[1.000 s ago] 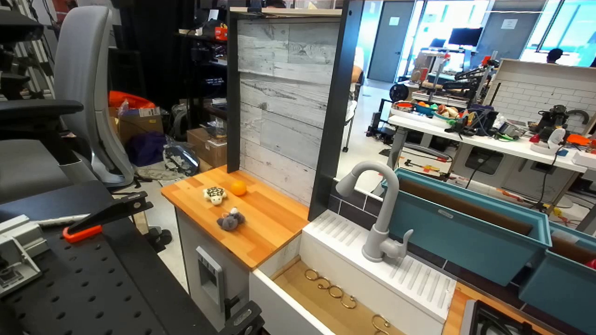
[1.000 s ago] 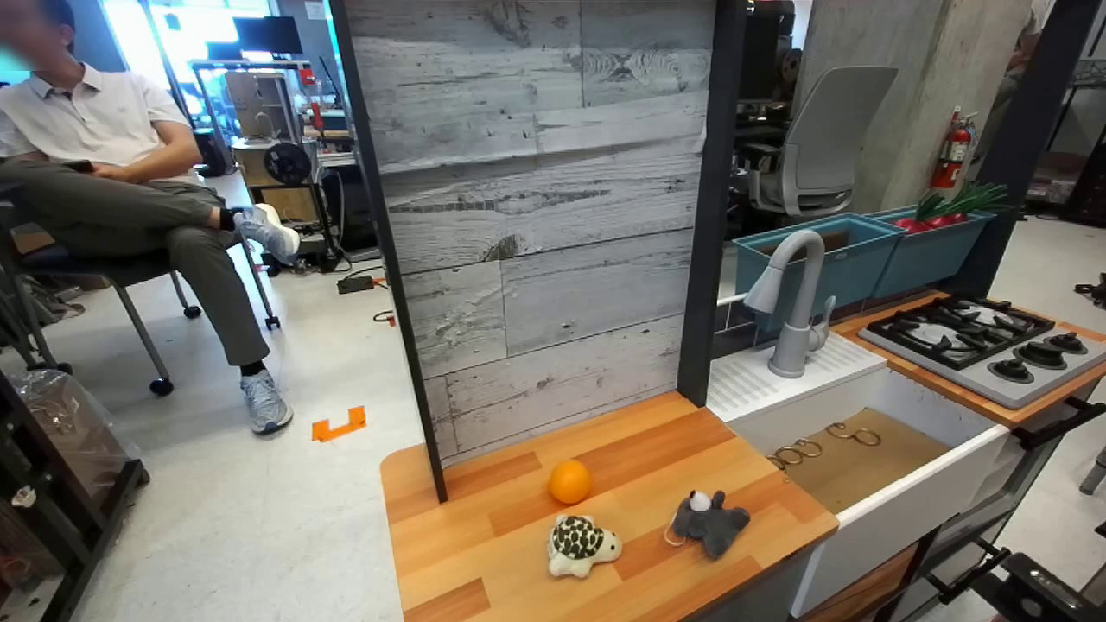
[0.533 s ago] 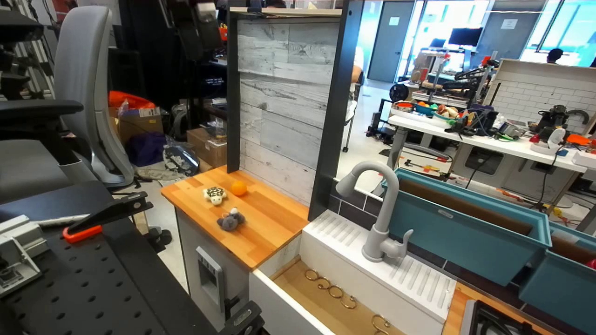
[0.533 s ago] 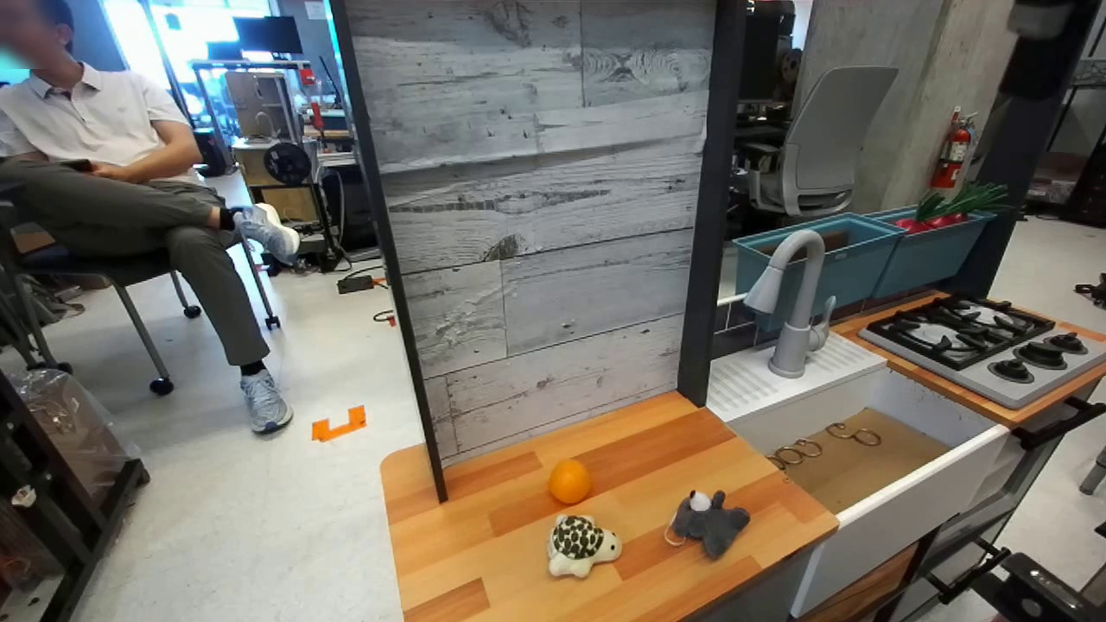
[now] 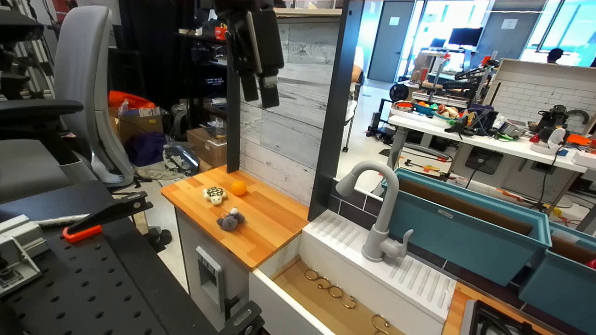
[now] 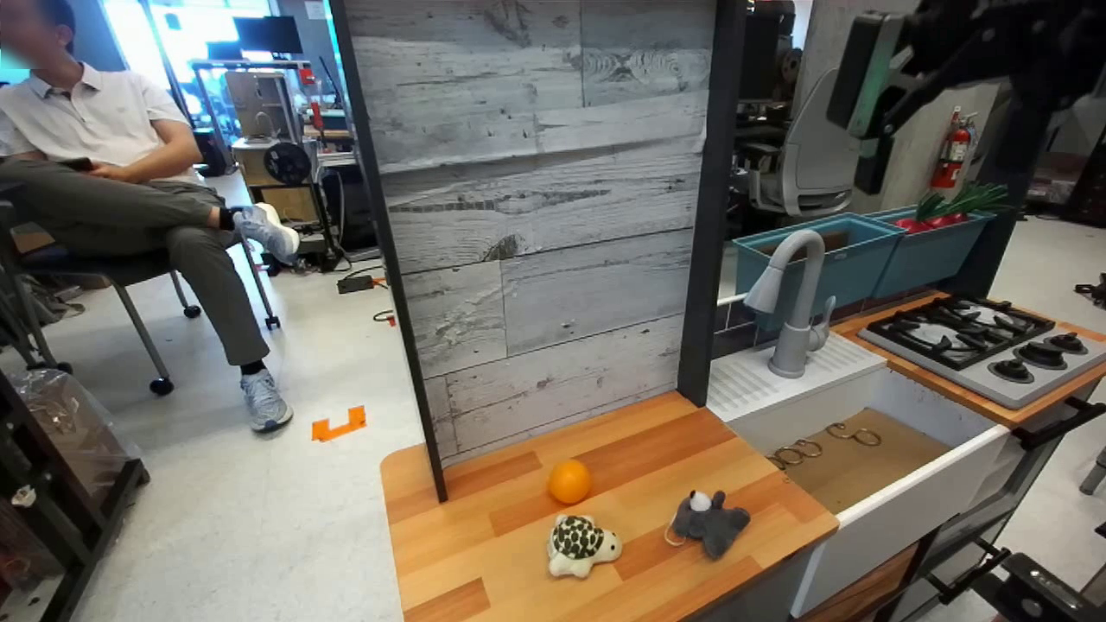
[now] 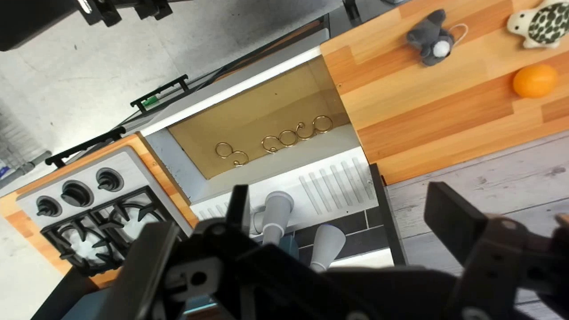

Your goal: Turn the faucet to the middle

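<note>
The grey faucet stands upright on the white ledge behind the sink; it also shows in an exterior view. Its arched spout points along the ledge toward the wood-look panel, not over the basin. In the wrist view, the faucet's base and spout head show, while the arch between them is hidden behind my gripper. My gripper is high up in front of the panel, well apart from the faucet. It also shows in an exterior view. In the wrist view my gripper is open, with nothing between its fingers.
A wood-look panel with a dark post stands beside the faucet. Teal planters sit behind it. The sink holds gold rings. A stove lies past it. A toy turtle, orange and grey toy lie on the counter.
My gripper has come into both exterior views from the top, moving down and toward the panel and sink. The faucet has not moved.
</note>
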{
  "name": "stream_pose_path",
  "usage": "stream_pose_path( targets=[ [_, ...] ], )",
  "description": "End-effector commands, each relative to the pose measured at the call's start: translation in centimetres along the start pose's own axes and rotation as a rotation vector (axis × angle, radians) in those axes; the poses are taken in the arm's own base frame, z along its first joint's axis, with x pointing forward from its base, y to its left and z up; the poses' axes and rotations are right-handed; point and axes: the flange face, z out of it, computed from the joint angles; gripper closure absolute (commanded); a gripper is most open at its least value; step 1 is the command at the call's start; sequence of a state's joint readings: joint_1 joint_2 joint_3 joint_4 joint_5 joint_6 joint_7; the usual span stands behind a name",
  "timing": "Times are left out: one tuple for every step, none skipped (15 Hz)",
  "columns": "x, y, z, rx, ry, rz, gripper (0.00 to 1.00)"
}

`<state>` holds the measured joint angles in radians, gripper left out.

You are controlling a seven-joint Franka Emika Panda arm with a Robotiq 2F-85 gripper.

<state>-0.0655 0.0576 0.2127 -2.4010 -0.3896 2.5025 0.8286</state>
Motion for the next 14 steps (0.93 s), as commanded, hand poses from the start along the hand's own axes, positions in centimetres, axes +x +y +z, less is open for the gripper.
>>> stream_pose_path(
  targets=[
    [3.5, -1.2, 2.9, 0.042, 0.015, 0.085, 0.00],
    [4.2, -1.3, 3.7, 0.055, 0.016, 0.110, 0.00],
    [4.8, -1.4, 4.4, 0.059, 0.017, 0.131, 0.00],
    [5.5, -1.5, 5.4, 0.060, 0.018, 0.152, 0.00],
    [6.0, -1.6, 6.2, 0.057, 0.017, 0.175, 0.00],
    [6.6, -1.6, 7.1, 0.054, 0.017, 0.203, 0.00],
    [7.0, -1.7, 7.9, 0.047, 0.018, 0.223, 0.00],
    [7.5, -1.7, 8.8, 0.043, 0.020, 0.247, 0.00],
    [8.0, -1.7, 9.5, 0.035, 0.021, 0.267, 0.00],
    [8.4, -1.6, 10.2, 0.029, 0.023, 0.289, 0.00],
    [8.8, -1.5, 11.0, 0.024, 0.026, 0.308, 0.00],
    [9.2, -1.3, 11.8, 0.018, 0.026, 0.328, 0.00],
    [9.6, -1.2, 12.4, 0.012, 0.025, 0.349, 0.00],
    [10.0, -1.0, 13.1, 0.007, 0.023, 0.369, 0.00]
  ],
)
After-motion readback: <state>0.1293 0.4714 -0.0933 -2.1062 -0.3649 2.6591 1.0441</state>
